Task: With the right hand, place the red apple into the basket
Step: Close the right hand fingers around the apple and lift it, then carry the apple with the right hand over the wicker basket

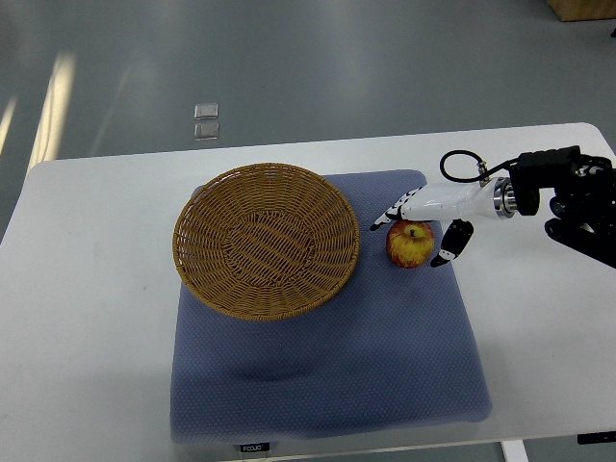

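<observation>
A red and yellow apple (410, 244) lies on the blue mat (327, 366), just right of the round wicker basket (266, 239). The basket holds nothing. My right hand (416, 231) reaches in from the right edge and hovers over the apple. Its fingers (389, 216) stretch along the apple's far side, and the thumb (452, 242) hangs at the apple's right side. The fingers are spread around the apple without closing on it. The left arm does not show.
The mat lies on a white table (96, 289). The basket sits on the mat's upper left part. The table's front edge is near the picture's bottom. Grey floor lies beyond the table's far edge.
</observation>
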`<state>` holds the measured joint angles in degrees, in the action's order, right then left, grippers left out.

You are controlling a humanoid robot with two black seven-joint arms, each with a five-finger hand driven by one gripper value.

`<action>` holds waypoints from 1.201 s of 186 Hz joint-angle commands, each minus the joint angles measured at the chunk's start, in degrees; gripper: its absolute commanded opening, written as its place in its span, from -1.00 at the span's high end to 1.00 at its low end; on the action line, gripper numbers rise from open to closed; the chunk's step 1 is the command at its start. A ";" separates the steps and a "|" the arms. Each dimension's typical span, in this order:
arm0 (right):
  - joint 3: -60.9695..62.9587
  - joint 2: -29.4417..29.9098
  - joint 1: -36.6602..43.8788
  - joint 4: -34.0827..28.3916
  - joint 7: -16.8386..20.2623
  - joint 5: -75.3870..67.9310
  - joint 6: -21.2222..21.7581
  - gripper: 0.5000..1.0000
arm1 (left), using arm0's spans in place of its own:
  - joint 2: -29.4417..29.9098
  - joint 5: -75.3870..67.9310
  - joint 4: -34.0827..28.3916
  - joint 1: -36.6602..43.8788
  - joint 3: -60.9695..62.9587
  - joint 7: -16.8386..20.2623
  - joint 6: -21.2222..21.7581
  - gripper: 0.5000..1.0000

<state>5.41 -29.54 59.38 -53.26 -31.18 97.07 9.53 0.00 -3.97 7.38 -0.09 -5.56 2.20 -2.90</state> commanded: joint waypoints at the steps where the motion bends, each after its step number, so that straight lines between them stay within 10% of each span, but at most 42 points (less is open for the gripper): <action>1: -0.31 0.01 0.12 0.00 -0.11 0.05 0.05 -0.45 | 0.00 0.02 0.00 0.00 -0.15 0.00 0.00 -1.00; 76: -1.54 0.89 1.87 0.35 -0.20 0.05 0.14 0.06 | 0.00 0.02 -0.08 0.00 0.03 0.00 0.26 -1.00; 223: -0.92 4.58 14.18 0.79 0.07 -1.09 3.83 0.04 | 0.00 -0.07 0.09 0.00 -0.15 0.00 0.26 -1.00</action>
<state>4.52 -26.85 71.60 -52.59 -31.22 96.05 12.95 0.00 -3.99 7.39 -0.08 -5.66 2.20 -2.63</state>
